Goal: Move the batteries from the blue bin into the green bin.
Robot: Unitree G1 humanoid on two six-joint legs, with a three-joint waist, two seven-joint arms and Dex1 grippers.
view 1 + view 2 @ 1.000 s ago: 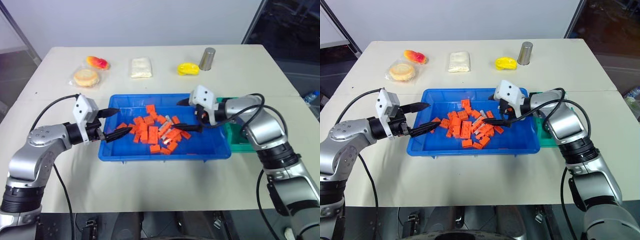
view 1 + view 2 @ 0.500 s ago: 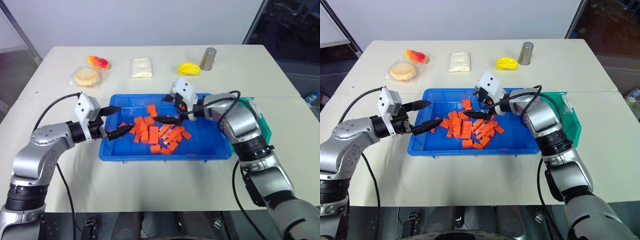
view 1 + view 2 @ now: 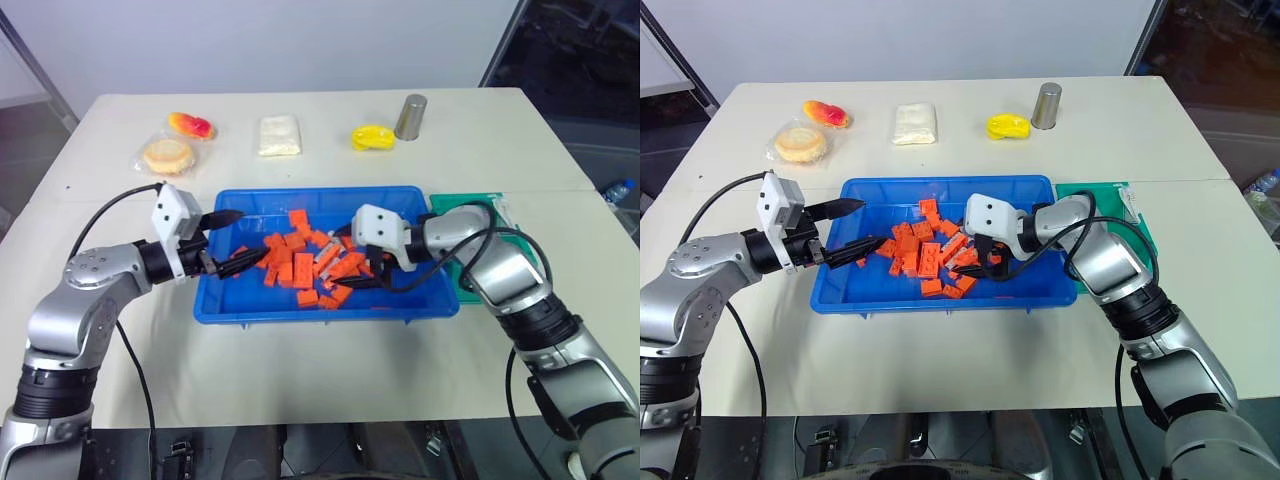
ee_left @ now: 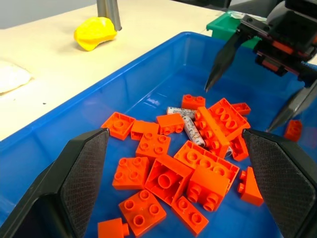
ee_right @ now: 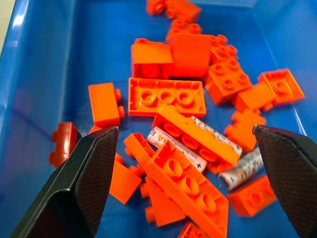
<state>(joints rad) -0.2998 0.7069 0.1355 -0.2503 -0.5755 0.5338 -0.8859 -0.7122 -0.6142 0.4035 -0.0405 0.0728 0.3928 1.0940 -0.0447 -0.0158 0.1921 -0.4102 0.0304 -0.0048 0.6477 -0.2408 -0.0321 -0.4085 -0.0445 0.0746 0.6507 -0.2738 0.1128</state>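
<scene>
Orange bricks (image 5: 167, 96) lie in the blue bin (image 3: 240, 310), and the batteries (image 5: 177, 148) are half buried among them. My right hand (image 5: 188, 163) is spread wide above this pile and holds nothing. My left hand (image 3: 232, 242) is also spread, empty, over the bin's left side. Beside the blue bin stands the green bin (image 3: 470, 290).

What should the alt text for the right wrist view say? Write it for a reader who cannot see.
The right gripper, jaws wide open, hangs over a heap of orange bricks in the blue bin. Two white batteries and a silver one lie partly buried under the bricks between the jaws.
</scene>
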